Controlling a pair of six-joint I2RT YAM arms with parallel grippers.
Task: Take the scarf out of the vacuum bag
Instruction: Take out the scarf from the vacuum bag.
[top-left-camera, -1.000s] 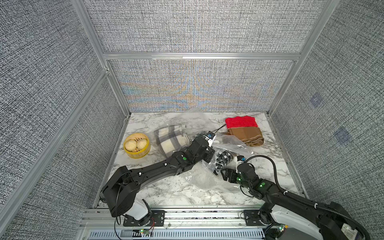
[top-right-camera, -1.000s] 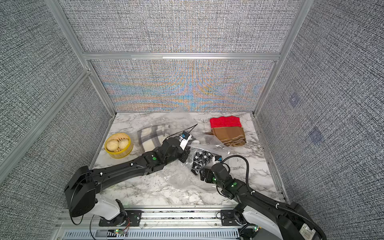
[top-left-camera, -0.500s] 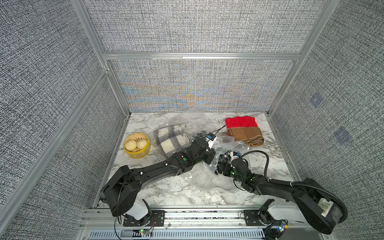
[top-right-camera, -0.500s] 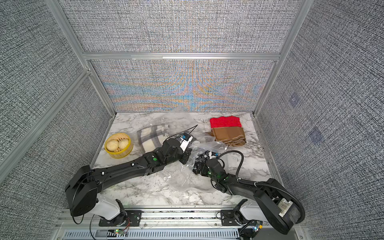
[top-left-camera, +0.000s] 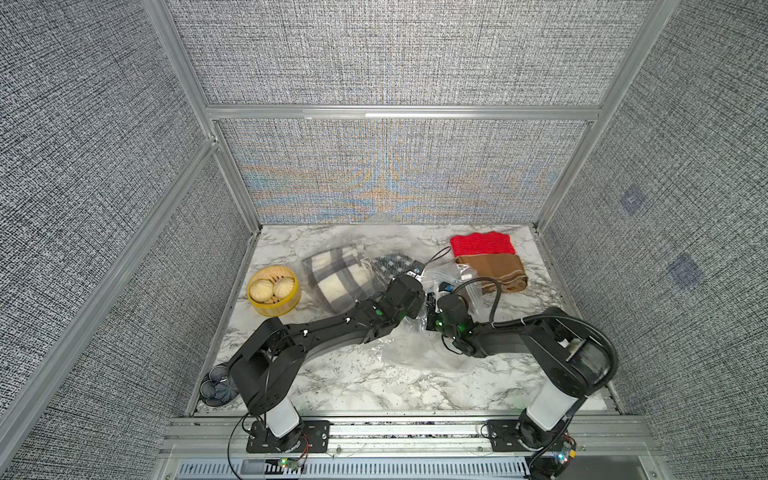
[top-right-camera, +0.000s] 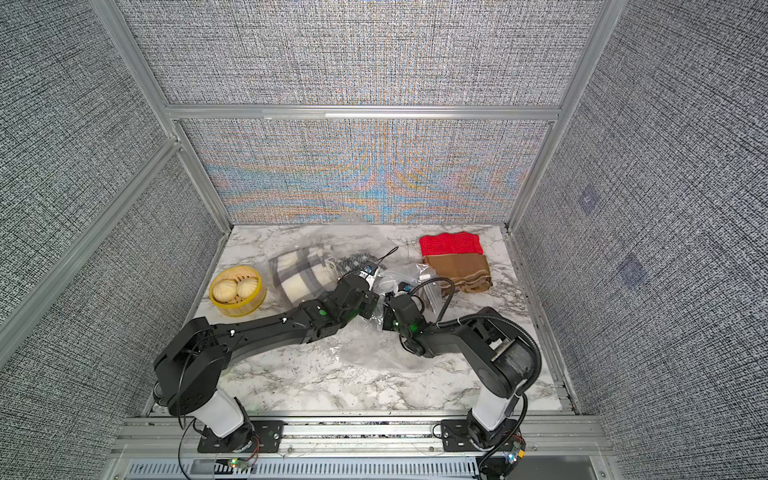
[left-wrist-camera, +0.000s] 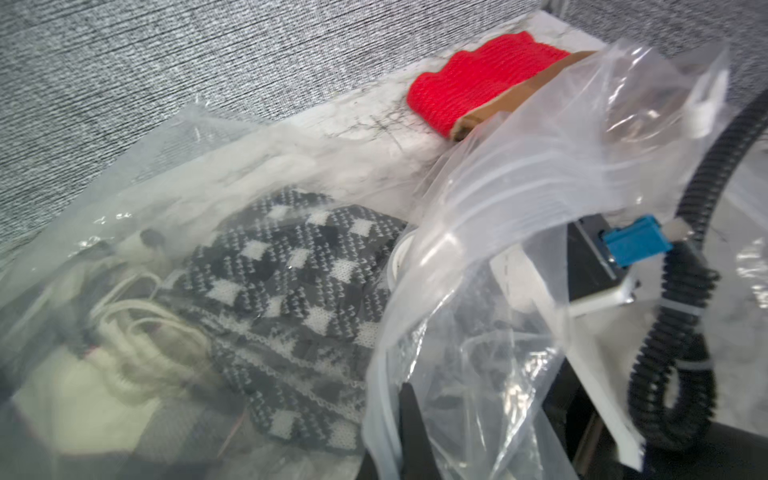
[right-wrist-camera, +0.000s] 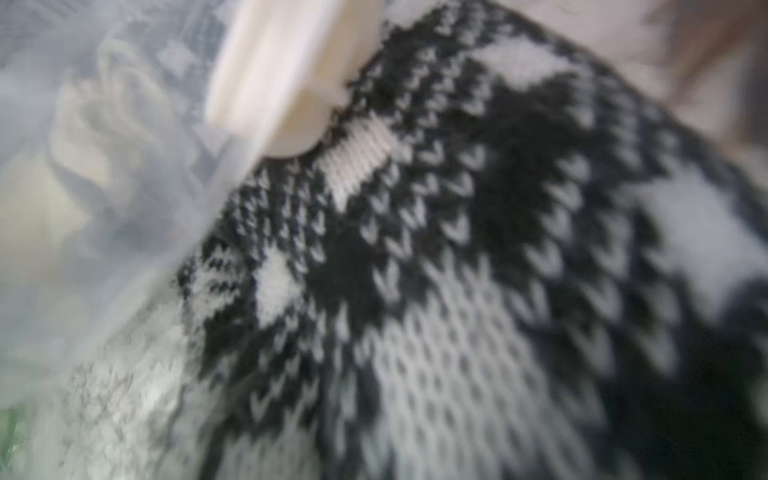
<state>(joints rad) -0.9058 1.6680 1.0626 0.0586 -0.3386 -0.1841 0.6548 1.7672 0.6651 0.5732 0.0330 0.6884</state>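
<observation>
Vacuum bag (top-left-camera: 415, 353): mid-table, mouth lifted, left gripper (top-left-camera: 422, 300) clamped on its plastic. Black-and-white scarf (left-wrist-camera: 291, 266): inside bag, at mouth. Right gripper (top-left-camera: 431, 310): closed, pressed into the scarf; grip itself hidden.

Plainly a robotics lab test cell, not a home. Boxed in on three sides by grey woven panels (top-left-camera: 374, 62) set in bare aluminium framing (top-left-camera: 399, 113). Floored with a marble-patterned tabletop (top-left-camera: 374, 386). Fitted with a left arm (top-left-camera: 332, 328) and a right arm (top-left-camera: 519, 336) bolted to a metal rail (top-left-camera: 415, 428) along the front, wiring exposed. Strewn with odd props: a yellow steamer basket of buns (top-left-camera: 273, 289), folded knitwear (top-left-camera: 482, 244).
</observation>
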